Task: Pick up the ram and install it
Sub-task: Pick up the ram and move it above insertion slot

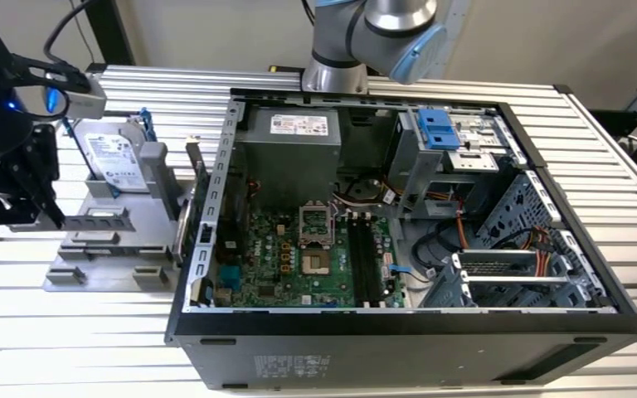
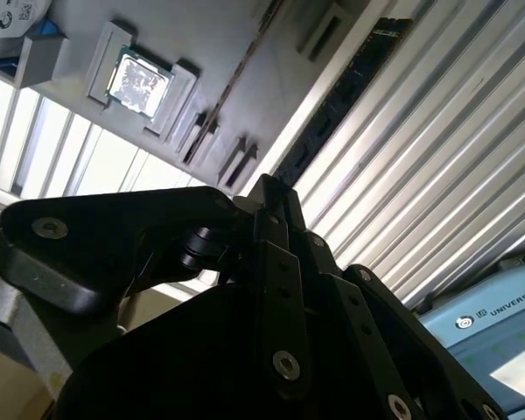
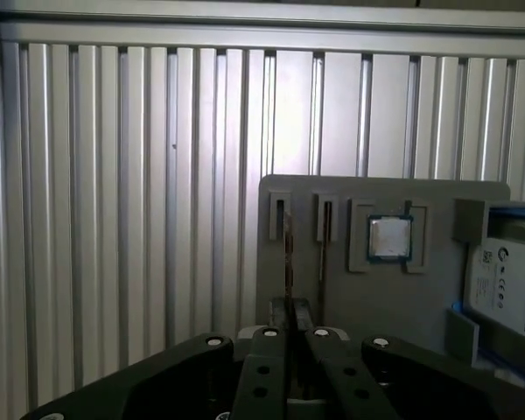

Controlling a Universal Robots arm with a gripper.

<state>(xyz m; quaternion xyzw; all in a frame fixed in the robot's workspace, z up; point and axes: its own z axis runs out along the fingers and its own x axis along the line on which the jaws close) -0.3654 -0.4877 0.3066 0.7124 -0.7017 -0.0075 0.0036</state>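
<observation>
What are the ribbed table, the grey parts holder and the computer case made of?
Table: likely bare aluminium, silvery with straight extruded-looking ribs. Grey parts holder: probably plastic, dull even grey with moulded pockets. Computer case: thin sheet metal, grey, punched with holes; its black front looks plastic.

Table (image 1: 584, 166): is showing silver-white, ribbed with parallel grooves.
Fixture tray (image 1: 97, 249): is showing flat mid grey.
Hard drive (image 1: 114, 162): is showing a silver body with a white label, flanked by blue rails.
Processor chip (image 2: 140, 80): is gleaming silver inside a grey pocket in both wrist views.
Ram (image 2: 346, 96): is reading as near black in the second wrist view.
Gripper (image 2: 267, 188): is showing matte black with small silver screw heads.
Computer case (image 1: 407, 348): is showing a black shell around a grey metal interior.
Motherboard (image 1: 285, 265): is showing green, crossed by long black slots.
Drive latch (image 1: 437, 128): is standing out bright blue.
Robot arm (image 1: 380, 33): is showing silver with a pale blue cap.
</observation>
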